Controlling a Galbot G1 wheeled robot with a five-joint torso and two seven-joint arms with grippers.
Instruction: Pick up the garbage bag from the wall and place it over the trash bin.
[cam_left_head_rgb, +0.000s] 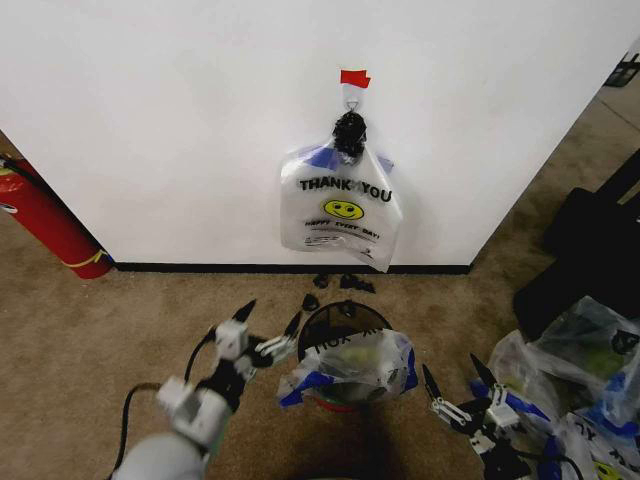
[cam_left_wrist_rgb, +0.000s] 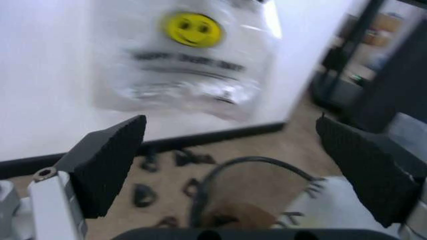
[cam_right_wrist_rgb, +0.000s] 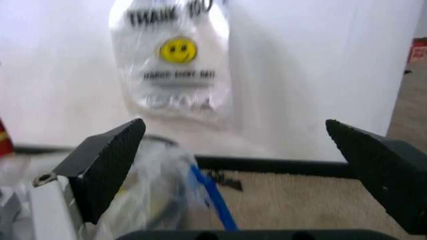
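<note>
The trash bin, round black wire mesh, stands on the carpet in front of the wall. The garbage bag, crinkly clear plastic with blue patches, lies draped over the bin's near side. My left gripper is open just left of the bin's rim, apart from the bag. My right gripper is open to the right of the bin, also holding nothing. In the left wrist view the open left gripper faces the bin rim. In the right wrist view the open right gripper has the garbage bag beside one finger.
A whitish "THANK YOU" smiley bag hangs from a hook under red tape. A red fire extinguisher leans at the left. Bulging clear bags and black furniture crowd the right. Small black pieces lie by the baseboard.
</note>
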